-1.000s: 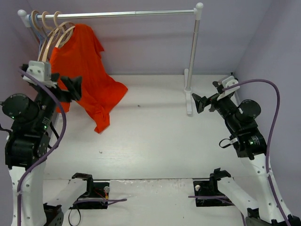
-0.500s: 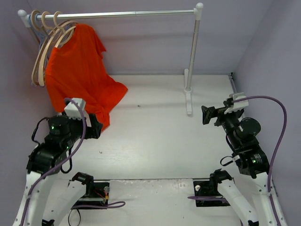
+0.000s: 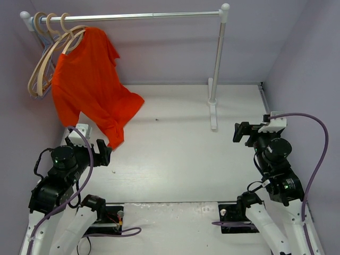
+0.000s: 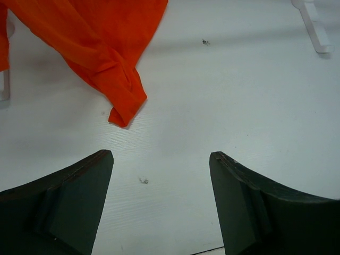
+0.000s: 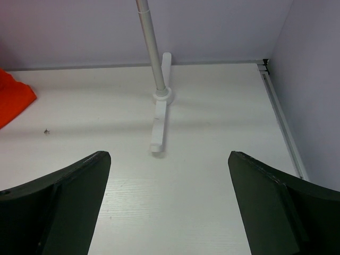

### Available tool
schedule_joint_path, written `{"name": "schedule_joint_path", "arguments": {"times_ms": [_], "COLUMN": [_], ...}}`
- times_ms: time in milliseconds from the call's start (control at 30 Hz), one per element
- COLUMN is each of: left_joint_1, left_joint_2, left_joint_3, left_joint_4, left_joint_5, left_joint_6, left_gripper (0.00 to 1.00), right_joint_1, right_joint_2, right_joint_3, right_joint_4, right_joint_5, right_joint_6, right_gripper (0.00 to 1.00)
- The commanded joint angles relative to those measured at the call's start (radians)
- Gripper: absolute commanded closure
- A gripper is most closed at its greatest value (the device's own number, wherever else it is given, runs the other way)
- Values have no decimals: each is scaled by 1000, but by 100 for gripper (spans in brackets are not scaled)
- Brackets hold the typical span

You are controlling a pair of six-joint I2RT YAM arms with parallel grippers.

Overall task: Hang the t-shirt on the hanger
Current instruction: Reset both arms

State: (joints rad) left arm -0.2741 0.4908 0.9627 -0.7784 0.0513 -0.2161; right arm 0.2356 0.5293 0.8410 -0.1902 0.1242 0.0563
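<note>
Hanging from the pale wooden hanger [image 3: 74,36] at the left end of the rail [image 3: 138,16], the t-shirt [image 3: 85,85] has its collar up over the wood. Its body falls down and to the right, and the lowest fold rests on the counter [image 3: 175,159]. Beside it on the rail, a few spare hangers [image 3: 40,74] dangle bare.

The left tool [image 4: 159,159] sits well above the counter, jaws spread and nothing between them, with the shirt's trailing tip just ahead in the wrist view. Over on the right, the right tool [image 5: 170,159] is wide apart and empty too, looking at the rack's post [image 5: 151,48] and well clear of the cloth.

To my eye this is the closing stretch: the garment reads as hung and both arms are off it. The drape does look lopsided, though, and I can't see whether the far shoulder is seated. If it's not, the next move is a careful pinch at the shoulder seam to square it, without tugging the hanger off the rail.
</note>
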Motion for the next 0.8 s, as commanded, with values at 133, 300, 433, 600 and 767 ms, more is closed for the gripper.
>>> {"name": "schedule_joint_path", "arguments": {"times_ms": [133,300,433,600,767], "left_joint_1": [0,0,0,0,0], "left_joint_2": [40,42,45,34,26], "left_joint_3": [30,15,21,24,16], "left_joint_4": [36,34,31,18,11], "left_joint_5": [-10,7,2,-8,-13], "left_joint_6": [30,29,30,30,30], "left_gripper": [27,27,27,27,27], "right_joint_1": [1,2,1,2,2], "right_joint_2": [-15,-11,-11,-5,5], "right_joint_3": [-6,1,10,27,32], "right_joint_4": [80,78,75,77,83], "right_joint_5": [45,45,34,26,22], "right_joint_6": [22,16,4,-21,-24], "right_gripper": [0,0,0,0,0]}}
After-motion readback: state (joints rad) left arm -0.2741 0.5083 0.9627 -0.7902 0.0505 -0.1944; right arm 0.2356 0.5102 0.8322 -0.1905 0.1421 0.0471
